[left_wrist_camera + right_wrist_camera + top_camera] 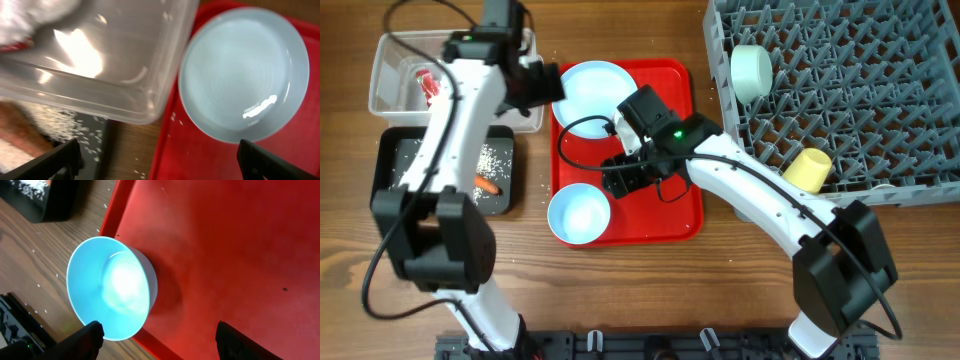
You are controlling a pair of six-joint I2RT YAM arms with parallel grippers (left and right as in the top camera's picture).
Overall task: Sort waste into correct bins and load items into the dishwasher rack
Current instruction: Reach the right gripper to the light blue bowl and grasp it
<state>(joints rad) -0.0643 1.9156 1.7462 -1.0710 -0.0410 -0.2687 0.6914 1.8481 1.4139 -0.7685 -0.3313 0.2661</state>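
Note:
The light blue plate (595, 88) lies at the back of the red tray (675, 215); it also shows in the left wrist view (245, 75). The light blue bowl (579, 214) sits on the tray's front left corner, also in the right wrist view (110, 287). My left gripper (160, 162) is open above the gap between the clear tub (125, 65) and the plate. My right gripper (160, 340) is open above the tray, beside the bowl. The clear tub (390, 85) holds white tissue and the red-and-white wrapper (425, 82). The black tray (395, 150) holds rice (492, 158) and the carrot (487, 184). The pale green bowl (752, 72) and yellow cup (808, 170) sit in the grey rack (880, 90).
Loose rice grains (137, 170) lie on the wood between the black tray and the red tray. The rack stands at the back right, against the red tray's right side. A black rail (650, 345) runs along the table's front edge.

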